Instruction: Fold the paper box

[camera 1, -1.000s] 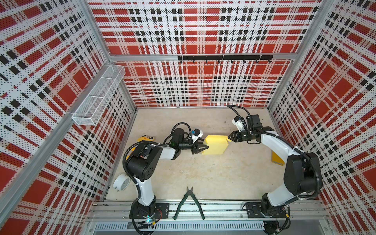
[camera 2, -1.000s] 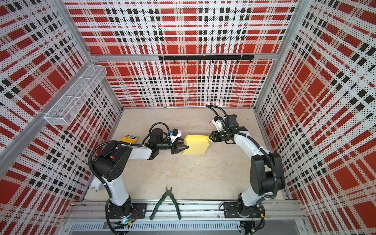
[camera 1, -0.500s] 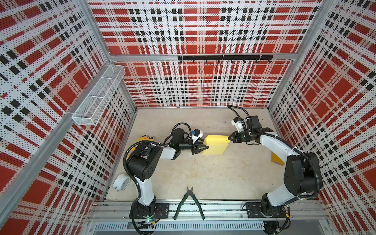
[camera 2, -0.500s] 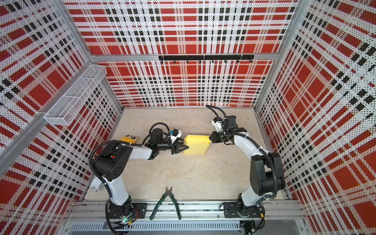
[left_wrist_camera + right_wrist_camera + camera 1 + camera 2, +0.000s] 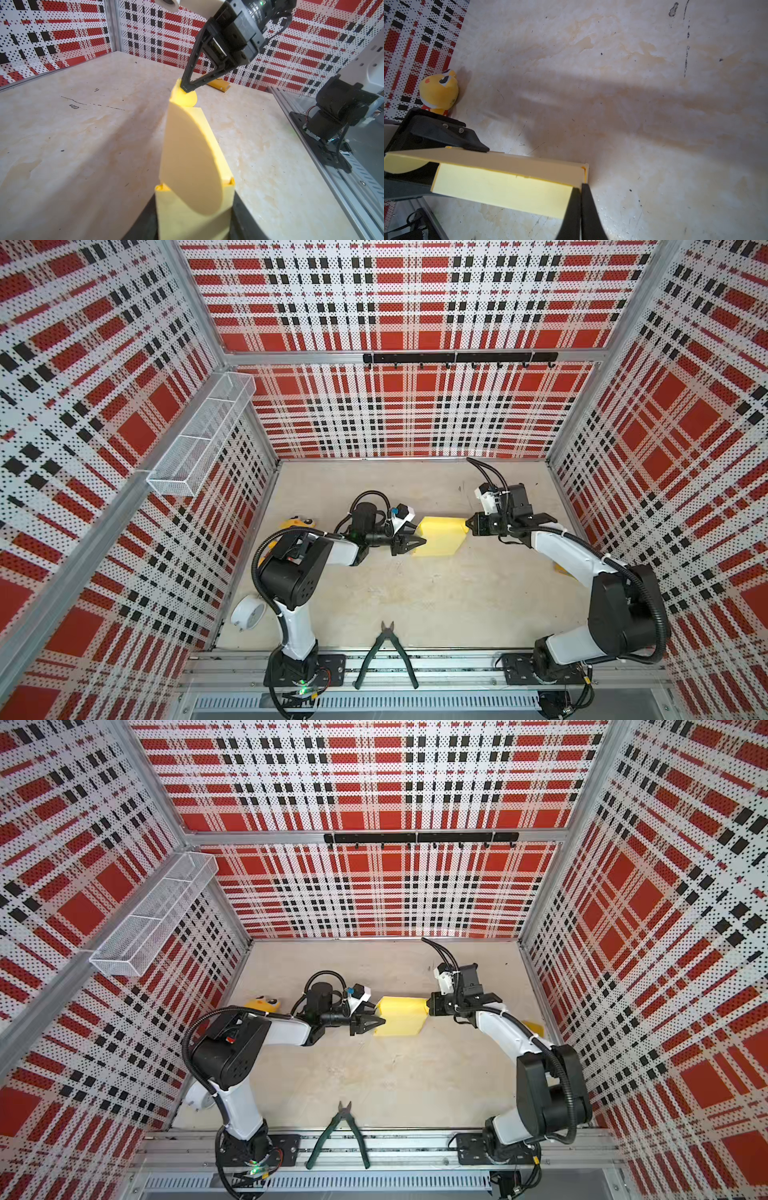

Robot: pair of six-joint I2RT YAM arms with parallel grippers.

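Observation:
The paper box (image 5: 440, 536) (image 5: 401, 1016) is a pale yellow shallow cardboard box held above the middle of the table between both arms. My left gripper (image 5: 415, 541) (image 5: 376, 1022) (image 5: 192, 222) is shut on its left end, one dark finger on each face. A rounded flap (image 5: 187, 158) lies over the box's side. My right gripper (image 5: 469, 524) (image 5: 430, 1006) (image 5: 581, 187) is shut, its tips pinching the thin edge at the right end; in the left wrist view they nip a small rounded tab (image 5: 188, 99).
A yellow plush toy (image 5: 297, 523) (image 5: 439, 93) sits by the left wall. Green-handled pliers (image 5: 386, 655) lie at the front edge and a white round object (image 5: 248, 612) at the front left. An orange-yellow flat piece (image 5: 559, 568) (image 5: 220, 85) lies near the right wall. A wire basket (image 5: 199, 439) hangs on the left wall.
The right gripper's jaws have closed onto the box's right end. The left gripper and the box have stayed where they were.

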